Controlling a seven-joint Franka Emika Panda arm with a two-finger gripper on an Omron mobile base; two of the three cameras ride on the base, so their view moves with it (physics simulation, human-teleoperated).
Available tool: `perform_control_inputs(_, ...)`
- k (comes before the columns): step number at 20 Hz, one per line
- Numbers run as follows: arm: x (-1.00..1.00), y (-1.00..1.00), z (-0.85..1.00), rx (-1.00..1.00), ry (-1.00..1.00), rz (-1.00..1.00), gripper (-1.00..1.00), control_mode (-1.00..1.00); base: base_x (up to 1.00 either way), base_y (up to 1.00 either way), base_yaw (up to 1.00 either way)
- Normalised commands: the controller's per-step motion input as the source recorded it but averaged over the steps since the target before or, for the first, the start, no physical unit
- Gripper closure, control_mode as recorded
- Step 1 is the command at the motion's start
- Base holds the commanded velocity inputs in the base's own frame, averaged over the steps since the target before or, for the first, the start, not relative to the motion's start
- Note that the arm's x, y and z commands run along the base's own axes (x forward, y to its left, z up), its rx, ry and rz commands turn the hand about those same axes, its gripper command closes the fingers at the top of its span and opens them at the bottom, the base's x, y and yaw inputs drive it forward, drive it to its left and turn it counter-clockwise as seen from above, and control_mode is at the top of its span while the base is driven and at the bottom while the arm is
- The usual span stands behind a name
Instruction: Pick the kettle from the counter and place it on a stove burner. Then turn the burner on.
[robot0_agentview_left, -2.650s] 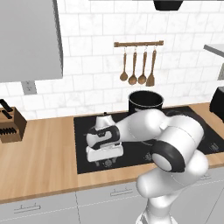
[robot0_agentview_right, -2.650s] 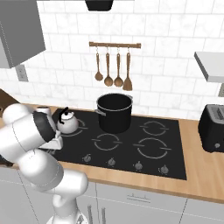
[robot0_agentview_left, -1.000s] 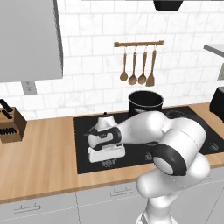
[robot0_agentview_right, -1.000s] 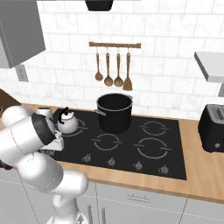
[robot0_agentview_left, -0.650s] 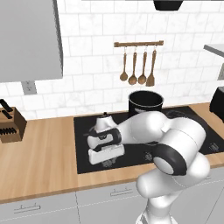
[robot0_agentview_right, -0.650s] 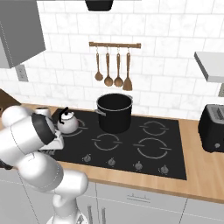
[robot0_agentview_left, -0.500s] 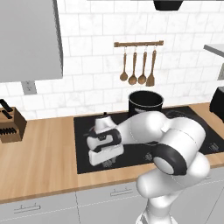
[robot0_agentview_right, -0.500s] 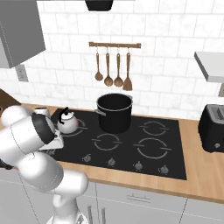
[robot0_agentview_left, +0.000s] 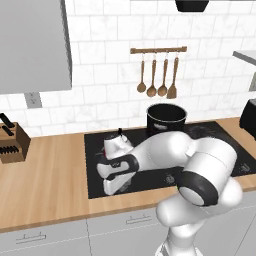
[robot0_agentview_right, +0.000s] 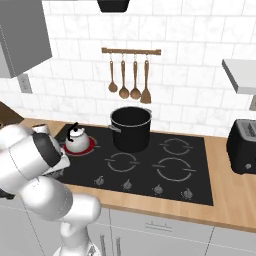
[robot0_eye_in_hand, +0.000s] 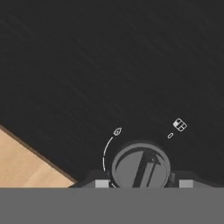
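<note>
Kitchen: cooktop (robot0_agentview_right: 150, 165), hanging utensils (robot0_agentview_right: 129, 75), tiled wall (robot0_agentview_right: 190, 75).

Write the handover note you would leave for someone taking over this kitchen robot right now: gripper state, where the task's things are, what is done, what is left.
Gripper: low over the front left of the cooktop, straddling a control knob; whether it grips the knob cannot be told.
Kettle: standing upright on the back left stove burner, free of the gripper. The ring under it glows red, so the burner looks on.
Counter: the kettle is off it.
Black pot: on the burner beside the kettle, not touching it.
Done: kettle placed; burner apparently lit.
Left: confirm the burner is on, then lift the gripper off the knob.
</note>
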Motion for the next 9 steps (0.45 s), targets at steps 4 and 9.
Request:
perform_control_inputs(4, -0.5, 0.0, -0.1, 0.07, -0.09, 0.31, 1.0, -1.0, 0.0, 0.0, 0.0)
perform_control_inputs(9, -0.27, -0.15, -0.02, 0.08, -0.03, 0.29, 1.0, -1.0, 0.0, 0.0, 0.0)
